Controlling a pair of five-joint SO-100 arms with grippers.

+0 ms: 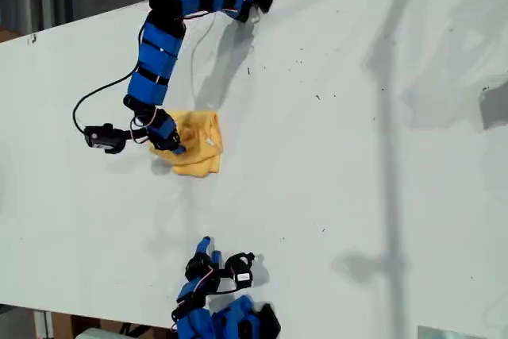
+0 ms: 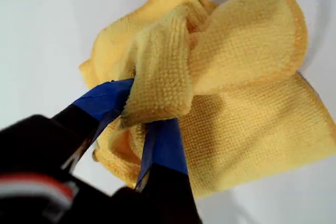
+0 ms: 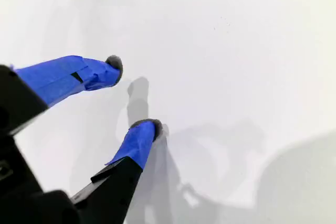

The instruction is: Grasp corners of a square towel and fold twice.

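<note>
First wrist view: my first gripper (image 2: 137, 124) fingers pinch a towel (image 2: 252, 129) fold; my second gripper (image 3: 134, 95) gapes empty.

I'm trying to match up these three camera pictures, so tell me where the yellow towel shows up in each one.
Exterior view: the towel lies bunched on the white table, left of centre, at the tip of the arm reaching from the top.
First wrist view: the towel fills most of the picture, one fold pinched in my first end effector.
Second wrist view: not in it; only my second end effector, open over bare table.
Shared landmark: the blue-taped fingers gripping the towel.
</note>
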